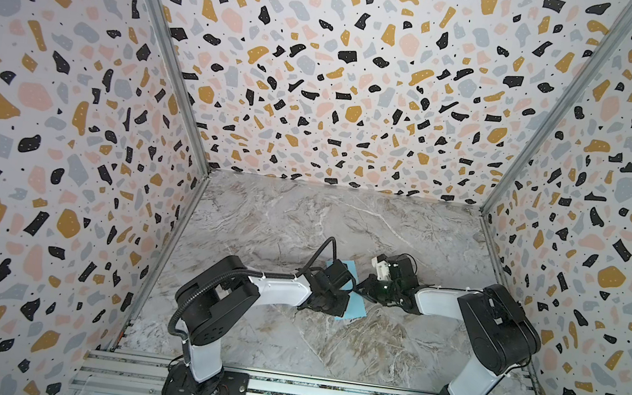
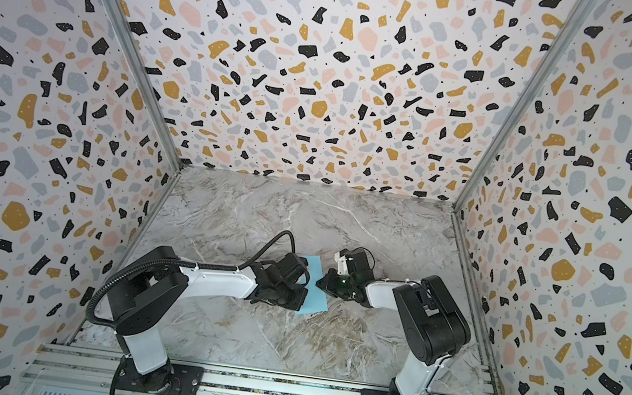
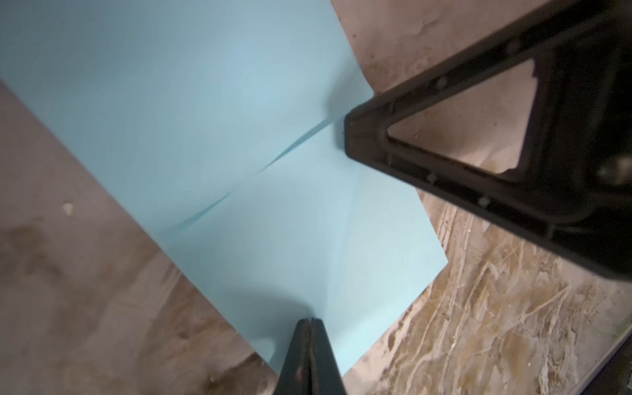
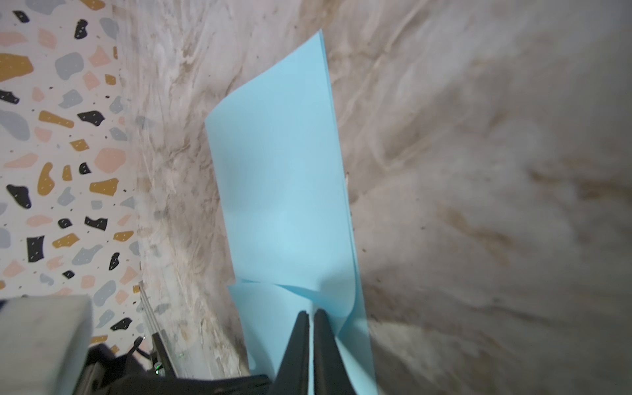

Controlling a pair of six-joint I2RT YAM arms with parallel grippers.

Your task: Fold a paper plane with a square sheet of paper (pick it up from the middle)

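**Two closed grippers on a half-made fold**

The light blue square sheet of paper point(image 1: 355, 308) lies on the grey-brown marbled tabletop point(image 1: 294, 220), just below the middle of the frame in both top views and partly hidden under the left arm's wrist. The right wrist view shows it doubled into a long strip, with a loose flap curling up near the fingertips.

The left gripper point(image 3: 309, 323) is fully closed, tips down on the sheet at the bottom centre of its own view. Whether it pinches a layer or only presses cannot be told. The right gripper point(image 4: 311, 313) is closed to a thin slit with a paper layer caught in it.

The step looks like setting a fold. It would go best with the left tips acting as a fixed anchor while the right carries its layer low and across. The edges should be lined up before any pressing along the crease line point(image 3: 260, 167). A hard pull could slide or tear such thin paper.

Room is tightest at the frame's middle, where the two grippers sit just beside each other. The left arm's black cable loop point(image 1: 324, 250) arches close above. Bare tabletop lies open toward the upper middle and lower middle, and the terrazzo-patterned walls point(image 1: 63, 129) stand well apart.
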